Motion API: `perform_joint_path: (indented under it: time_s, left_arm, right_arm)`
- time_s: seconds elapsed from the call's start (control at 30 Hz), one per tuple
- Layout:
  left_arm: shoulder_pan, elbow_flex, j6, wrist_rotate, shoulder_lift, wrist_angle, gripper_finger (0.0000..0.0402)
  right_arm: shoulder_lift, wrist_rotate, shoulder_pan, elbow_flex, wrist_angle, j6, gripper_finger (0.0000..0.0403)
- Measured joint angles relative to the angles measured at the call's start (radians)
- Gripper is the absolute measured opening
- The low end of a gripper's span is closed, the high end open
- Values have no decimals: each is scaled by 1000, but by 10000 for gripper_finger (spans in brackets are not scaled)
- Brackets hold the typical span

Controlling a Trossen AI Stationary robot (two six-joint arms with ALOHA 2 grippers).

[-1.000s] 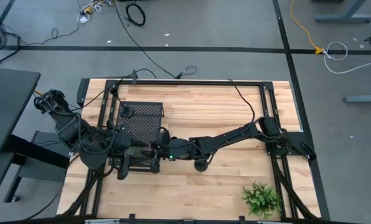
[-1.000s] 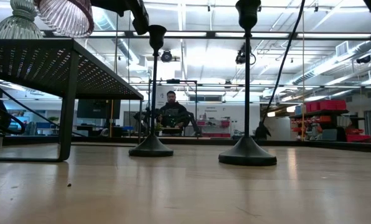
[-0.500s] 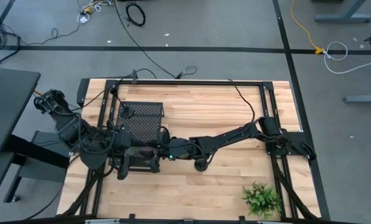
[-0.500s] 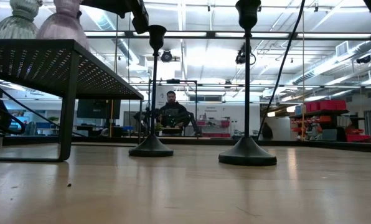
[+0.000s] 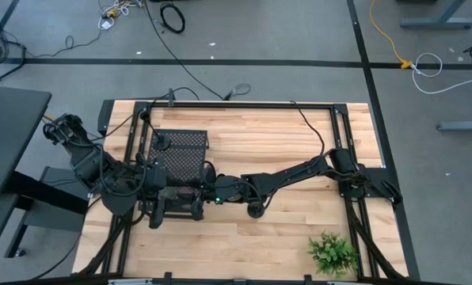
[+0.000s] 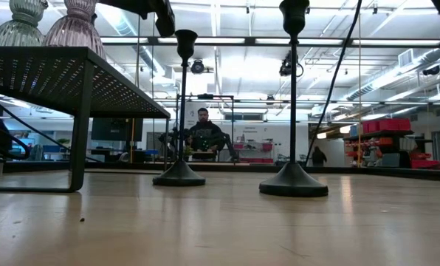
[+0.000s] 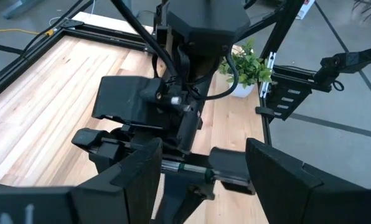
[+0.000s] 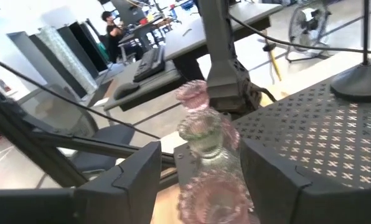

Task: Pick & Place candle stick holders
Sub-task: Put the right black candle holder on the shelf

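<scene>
Three translucent glass candle stick holders stand in a row on the black perforated stand point(image 5: 180, 154): a pink one point(image 8: 195, 96), a pale green one point(image 8: 201, 134) and a near pink one point(image 8: 213, 193). My right gripper point(image 8: 201, 180) is open and level, with one finger on either side of the near pink holder. A black holder point(image 8: 366, 78) stands on the stand's far corner. Two more black holders point(image 6: 179, 176) point(image 6: 294, 185) rest by their round bases on the table. My left gripper point(image 7: 201, 168) hangs open beside the stand, with nothing between its fingers.
A green leafy plant point(image 5: 331, 253) stands at the table's near right corner. Black frame rails point(image 5: 236, 104) run along the table's edges. Bare wood lies between the stand and the plant. A person point(image 6: 204, 133) sits far behind the table.
The pink glass holder, tipped over above the stand's near edge a second ago, has come upright and now stands on the stand's top beside the green one. Both arms have kept still.
</scene>
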Motion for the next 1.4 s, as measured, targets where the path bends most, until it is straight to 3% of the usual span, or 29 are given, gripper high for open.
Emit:
perform_joint_path:
  time_s: [0.3,0.77,1.4]
  left_arm:
    - [0,0,0,0,0,0,234]
    - [0,0,0,0,0,0,234]
    - [0,0,1,0,0,0,234]
  right_arm:
    - [-43,-3,13,0,-18,-23,215]
    - [-146,-2,81,0,-213,-38,215]
    - [-338,-2,240,0,-727,181,215]
